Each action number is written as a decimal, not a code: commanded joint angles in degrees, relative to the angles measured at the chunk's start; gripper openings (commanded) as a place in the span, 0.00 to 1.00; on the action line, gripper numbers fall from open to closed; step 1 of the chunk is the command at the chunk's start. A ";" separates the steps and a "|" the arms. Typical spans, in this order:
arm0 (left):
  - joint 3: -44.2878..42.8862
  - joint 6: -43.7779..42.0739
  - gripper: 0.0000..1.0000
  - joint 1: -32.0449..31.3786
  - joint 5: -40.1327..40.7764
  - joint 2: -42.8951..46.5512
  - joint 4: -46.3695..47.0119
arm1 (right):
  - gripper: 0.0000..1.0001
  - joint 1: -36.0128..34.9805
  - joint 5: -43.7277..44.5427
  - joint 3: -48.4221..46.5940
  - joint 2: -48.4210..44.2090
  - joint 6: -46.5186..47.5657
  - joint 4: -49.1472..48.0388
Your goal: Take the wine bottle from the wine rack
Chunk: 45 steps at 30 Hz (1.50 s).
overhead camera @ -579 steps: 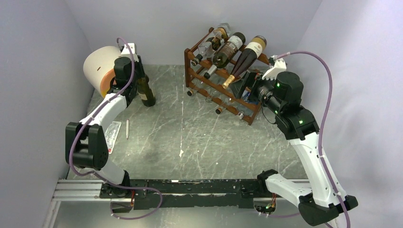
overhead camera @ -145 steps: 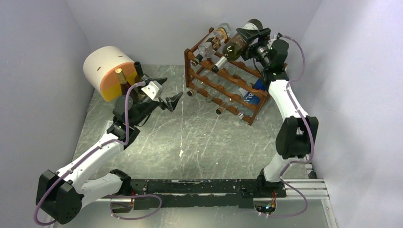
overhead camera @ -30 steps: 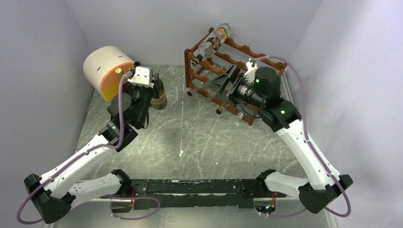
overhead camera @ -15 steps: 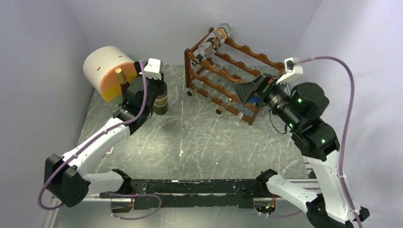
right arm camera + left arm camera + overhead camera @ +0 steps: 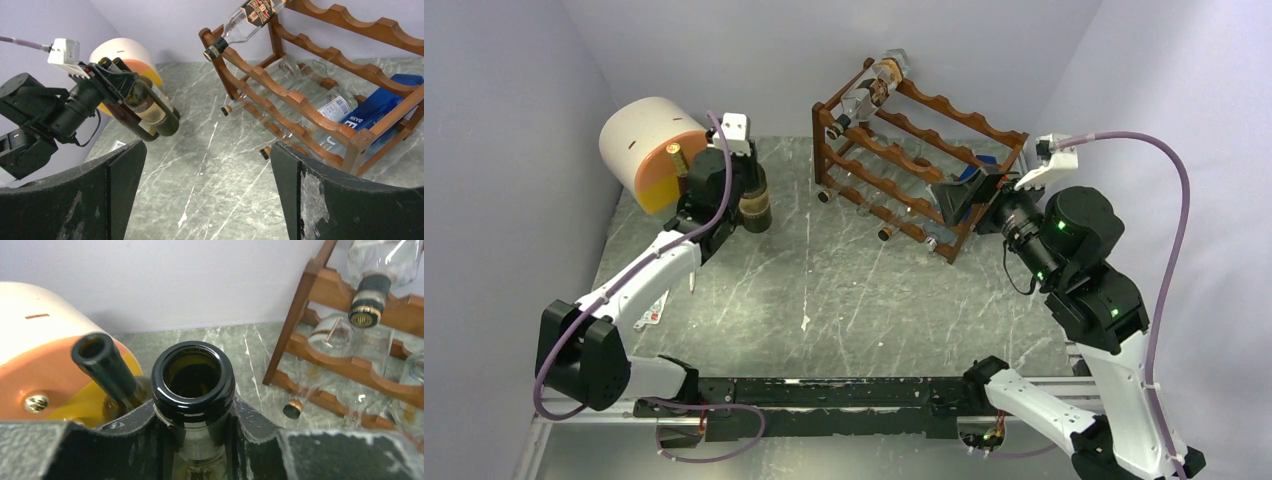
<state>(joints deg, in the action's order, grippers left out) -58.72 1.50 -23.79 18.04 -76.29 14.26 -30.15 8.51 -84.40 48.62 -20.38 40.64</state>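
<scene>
Grey-green marble table [image 5: 824,290], lilac walls.

Top view: wine rack [image 5: 904,165] sits far centre-right, with a clear bottle [image 5: 879,85] on its top tier. Wine bottle [image 5: 757,207] is off the rack, upright at far left and well apart from it, near the cream-and-orange cylinder [image 5: 639,140]. Left gripper [image 5: 746,185] is on its neck. Right gripper [image 5: 954,197] is at the rack's near right end.

Left wrist: fingers [image 5: 145,432] are clamped on either side of the wine bottle's neck, open mouth up. A second dark bottle [image 5: 102,367] stands just left of it, against the cylinder.

Right wrist: jaws are wide apart with nothing between them. Rack is ahead on the right with a blue carton [image 5: 375,107] in its lower part. Held wine bottle is at far left.
</scene>
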 commanded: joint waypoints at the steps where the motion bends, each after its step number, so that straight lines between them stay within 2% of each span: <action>1: 3.40 0.26 0.07 1.53 -3.11 2.95 8.76 | 1.00 0.10 0.52 0.78 0.23 1.04 -0.80; 9: 10.28 -0.66 0.07 3.51 -2.98 4.39 14.55 | 1.00 0.09 -1.32 0.39 2.12 -0.73 -0.47; 16: 11.05 1.56 0.07 6.36 -5.17 4.20 15.36 | 1.00 0.06 -2.77 3.06 1.93 -2.83 -1.32; 22: 9.31 2.69 0.09 7.09 -5.61 3.32 12.34 | 1.00 0.10 -4.80 4.60 2.29 -4.38 -1.45; 27: 9.83 2.10 0.46 7.09 -5.16 3.96 12.57 | 1.00 0.10 -6.49 6.09 1.37 -6.16 -1.31; 31: 9.02 2.10 0.70 7.09 -6.11 4.84 10.66 | 1.00 0.17 -6.59 8.35 0.16 -6.31 -1.74; 34: 8.37 1.82 0.78 7.14 -5.69 5.75 8.63 | 1.00 0.09 -6.84 8.68 0.73 -6.16 -1.72; 38: 9.21 2.14 0.84 7.00 -4.52 8.86 8.46 | 1.00 0.09 -8.93 6.81 2.75 -6.65 -2.00; 45: 8.25 1.04 0.88 4.48 -5.07 15.30 5.90 | 1.00 0.10 -10.16 4.31 3.89 -7.89 -1.51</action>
<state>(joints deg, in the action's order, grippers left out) -48.25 3.25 -17.61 13.61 -64.10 21.54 -30.15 -0.49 -77.43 53.08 -27.31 40.16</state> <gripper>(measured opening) 0.876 0.997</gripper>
